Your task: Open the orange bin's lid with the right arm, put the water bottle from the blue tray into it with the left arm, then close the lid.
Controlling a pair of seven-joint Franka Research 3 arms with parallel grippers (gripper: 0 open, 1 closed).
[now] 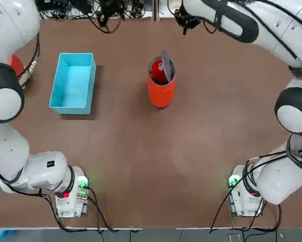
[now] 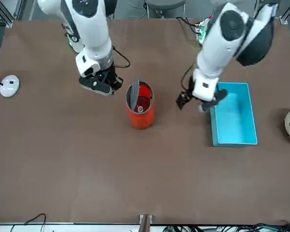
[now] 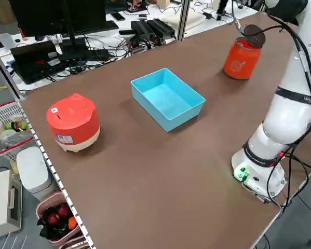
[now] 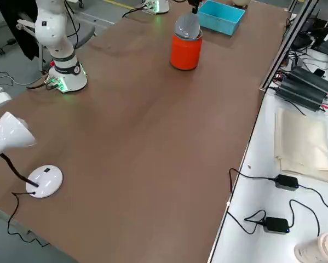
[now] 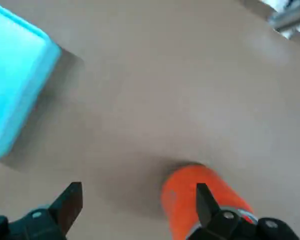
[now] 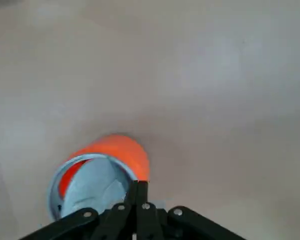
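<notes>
The orange bin [image 1: 161, 88] stands mid-table with its grey lid [image 1: 165, 63] swung up on edge, so the red inside shows. My right gripper [image 2: 111, 86] is shut and is held up high; its fingertips [image 6: 137, 192] are well clear of the bin and the lid [image 6: 92, 187]. My left gripper [image 2: 193, 103] hangs open and holds nothing, between the bin [image 2: 141, 113] and the blue tray [image 2: 234, 116]. Its fingers [image 5: 69, 200] stand wide apart above the table beside the bin [image 5: 200, 200]. The tray [image 1: 72, 80] is bare inside. The water bottle is hidden.
A red-and-white rounded cooker [image 3: 73, 122] sits near the table's left edge beyond the tray [image 3: 168, 98]. A white desk lamp [image 4: 38, 178] stands at the table's right edge. Cables and a monitor lie off the table's back edge.
</notes>
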